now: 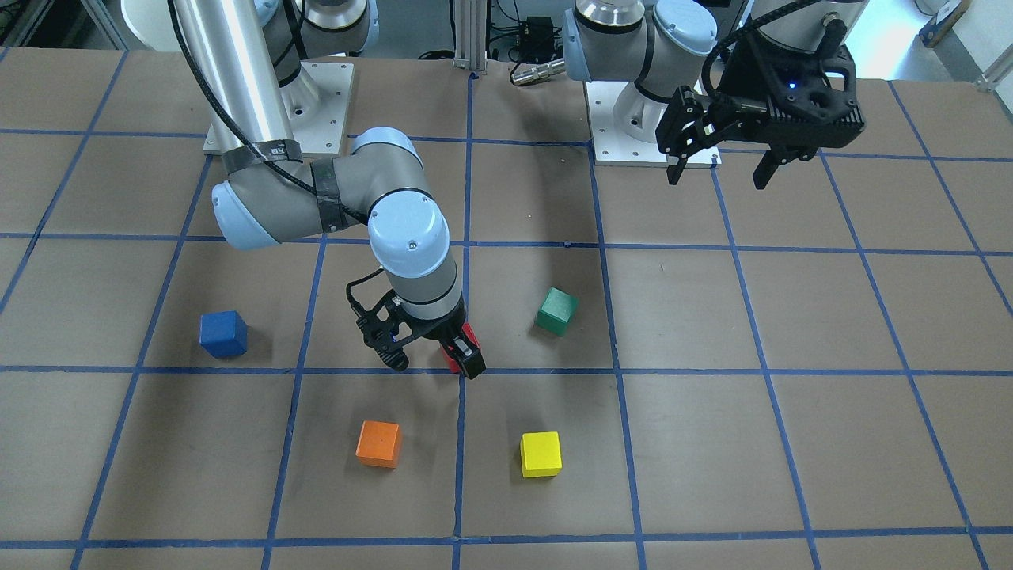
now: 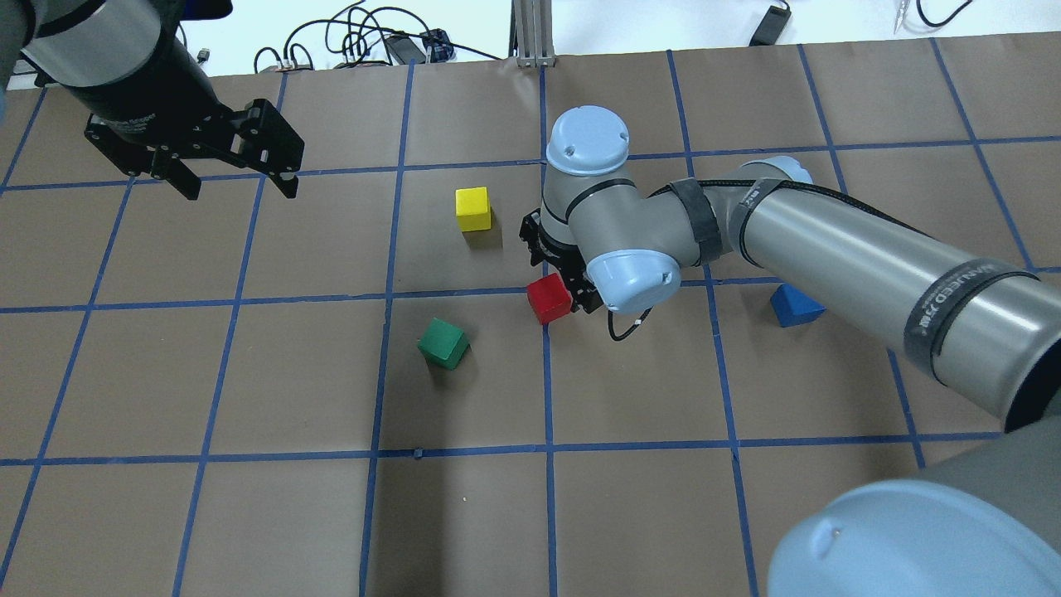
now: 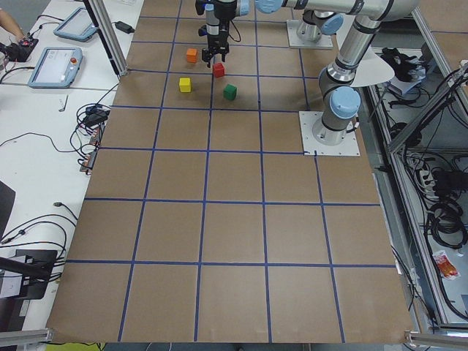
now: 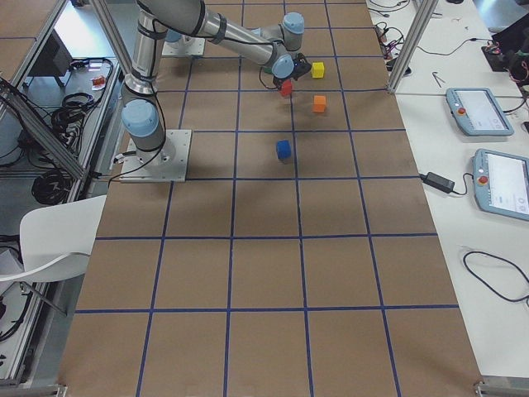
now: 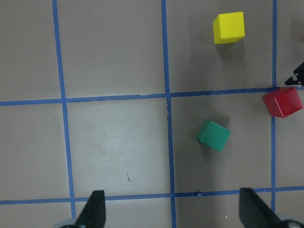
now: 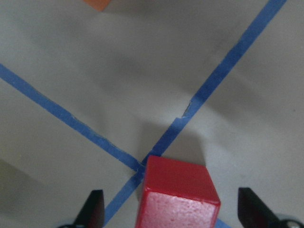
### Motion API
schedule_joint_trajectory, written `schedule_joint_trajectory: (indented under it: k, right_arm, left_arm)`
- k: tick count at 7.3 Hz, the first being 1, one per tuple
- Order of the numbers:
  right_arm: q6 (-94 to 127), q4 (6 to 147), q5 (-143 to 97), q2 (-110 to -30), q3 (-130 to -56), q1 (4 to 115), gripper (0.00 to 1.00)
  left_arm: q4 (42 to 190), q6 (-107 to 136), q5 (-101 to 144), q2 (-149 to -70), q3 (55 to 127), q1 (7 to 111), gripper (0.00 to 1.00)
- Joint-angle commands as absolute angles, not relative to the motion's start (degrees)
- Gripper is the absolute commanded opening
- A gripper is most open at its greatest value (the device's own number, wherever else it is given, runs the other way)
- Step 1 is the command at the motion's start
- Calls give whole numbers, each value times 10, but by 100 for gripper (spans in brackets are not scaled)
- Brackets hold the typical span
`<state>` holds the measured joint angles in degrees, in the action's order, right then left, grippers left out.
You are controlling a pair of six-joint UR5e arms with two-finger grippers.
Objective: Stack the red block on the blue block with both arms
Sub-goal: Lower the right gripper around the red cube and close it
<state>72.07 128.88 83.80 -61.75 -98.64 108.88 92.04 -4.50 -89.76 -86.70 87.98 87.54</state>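
Note:
The red block [image 1: 460,349] sits on the table at a crossing of blue tape lines and also shows in the overhead view [image 2: 549,298]. My right gripper [image 1: 434,362] is lowered around it, open. In the right wrist view the red block [image 6: 178,197] lies between the spread fingers [image 6: 95,209], and neither finger touches it. The blue block [image 1: 223,333] stands alone farther out on my right; in the overhead view it [image 2: 796,305] is partly hidden by the right arm. My left gripper [image 2: 240,189] hangs open and empty high above the table's far left.
A green block [image 1: 556,310] lies just to the left of the red one. An orange block [image 1: 378,443] and a yellow block [image 1: 540,454] stand on the far side of the red block. The brown table [image 1: 791,443] carries a blue tape grid.

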Motion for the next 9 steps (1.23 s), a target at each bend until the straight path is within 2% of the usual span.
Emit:
schedule_joint_trajectory:
  k: [1, 2, 3, 4, 5, 7, 9]
  right_arm:
    - [721, 1280, 838, -610, -981, 1094, 100]
    - [721, 1280, 838, -609, -981, 1096, 100]
    - [721, 1280, 838, -612, -981, 1096, 76]
    - [722, 1280, 817, -612, -981, 1096, 17]
    - [722, 1281, 806, -613, -980, 1096, 0]
    - [709, 1275, 813, -631, -978, 1093, 0]
    - [590, 1163, 832, -681, -941, 1064, 0]
  left_arm:
    - [920, -45, -898, -866, 881, 875, 100]
    - [919, -46, -898, -866, 883, 875, 100]
    - [919, -46, -896, -864, 880, 875, 100]
    - [918, -46, -894, -867, 882, 875, 100]
    - [918, -47, -894, -866, 882, 875, 100]
    - [918, -46, -894, -863, 882, 875, 100]
    - [917, -46, -894, -863, 883, 875, 100]
